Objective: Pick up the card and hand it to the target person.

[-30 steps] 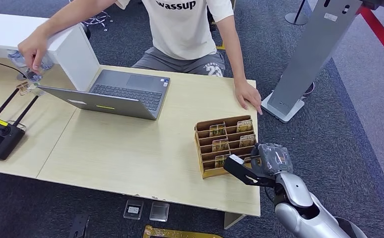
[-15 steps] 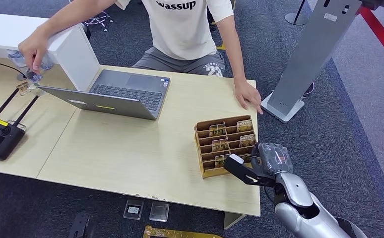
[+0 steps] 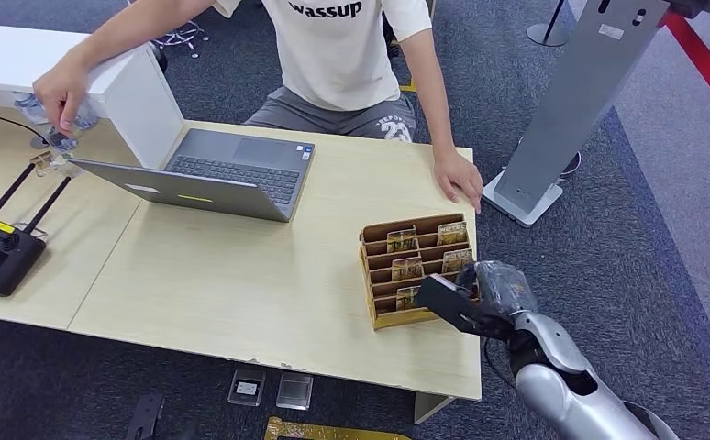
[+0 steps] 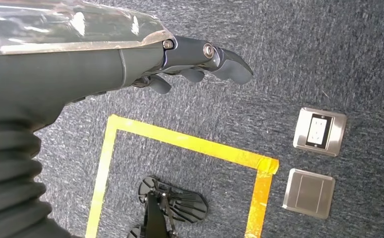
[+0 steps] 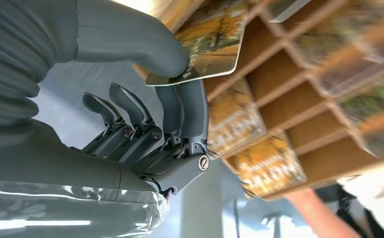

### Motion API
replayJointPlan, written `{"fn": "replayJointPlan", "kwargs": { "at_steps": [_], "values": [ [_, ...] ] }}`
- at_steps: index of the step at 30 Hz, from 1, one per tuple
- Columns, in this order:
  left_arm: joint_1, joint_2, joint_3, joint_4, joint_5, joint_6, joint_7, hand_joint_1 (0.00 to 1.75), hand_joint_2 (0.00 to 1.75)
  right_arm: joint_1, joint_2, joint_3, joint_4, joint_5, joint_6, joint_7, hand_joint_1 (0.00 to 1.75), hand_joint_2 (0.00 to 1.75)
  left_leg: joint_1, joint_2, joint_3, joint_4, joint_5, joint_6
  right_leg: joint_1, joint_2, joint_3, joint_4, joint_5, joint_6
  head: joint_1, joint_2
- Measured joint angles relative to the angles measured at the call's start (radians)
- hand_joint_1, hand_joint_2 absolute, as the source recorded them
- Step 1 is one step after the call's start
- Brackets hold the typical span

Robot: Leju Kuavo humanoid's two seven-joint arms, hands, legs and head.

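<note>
Card (image 5: 205,49) is pinched between the right hand's (image 5: 145,119) thumb and fingers, right at the near edge of the cardboard rack (image 3: 416,269), around 4 o'clock on the tabletop (image 3: 241,275). Looks like the pick-up step; next it probably lifts clear, then reaches toward the person (image 3: 351,55) at 12. Left hand (image 4: 195,62) hangs loosely open over the floor.

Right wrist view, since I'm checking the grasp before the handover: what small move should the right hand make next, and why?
Probably a short lift to draw the card out of the wooden rack. The right hand pinches the card between thumb and fingers, but it is close to the rack's slots, and the person's hand rests at the table's far edge.
</note>
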Motion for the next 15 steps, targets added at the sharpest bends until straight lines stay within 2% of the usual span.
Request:
{"fn": "replayJointPlan", "kwargs": {
  "at_steps": [3, 7, 11, 15],
  "values": [
    [0.000, 0.002, 0.000, 0.000, 0.002, -0.003, 0.000, 0.00, 1.75, -0.029, -0.024, -0.010, -0.049, -0.096, 0.001, -0.010, 1.66, 1.75, 0.000, 0.000, 0.000, 0.000, 0.000, 0.000, 0.000, 0.000, 0.000, 0.000, 0.000, 0.000, 0.000, 0.000],
    [0.004, 0.003, 0.004, 0.000, 0.007, -0.009, -0.001, 0.00, 1.75, -0.078, -0.057, -0.035, -0.136, -0.135, -0.017, -0.009, 1.66, 1.75, 0.000, 0.000, 0.000, 0.000, 0.000, 0.000, 0.000, 0.000, 0.000, 0.000, 0.000, 0.000, 0.001, 0.000],
    [0.009, 0.003, 0.010, 0.000, 0.013, -0.010, -0.001, 0.00, 1.75, -0.119, -0.078, -0.062, -0.227, -0.111, -0.052, -0.009, 1.66, 1.75, 0.000, 0.000, 0.000, 0.000, 0.000, 0.000, 0.000, 0.000, 0.000, 0.000, 0.000, 0.000, 0.000, 0.000],
    [0.010, 0.002, 0.015, 0.000, 0.014, -0.010, -0.001, 0.00, 1.75, -0.147, -0.080, -0.070, -0.296, -0.028, -0.073, -0.005, 1.66, 1.75, 0.000, 0.000, 0.000, 0.000, 0.000, 0.000, 0.000, 0.000, 0.000, 0.000, 0.000, 0.000, -0.001, 0.000]
  ]
}}
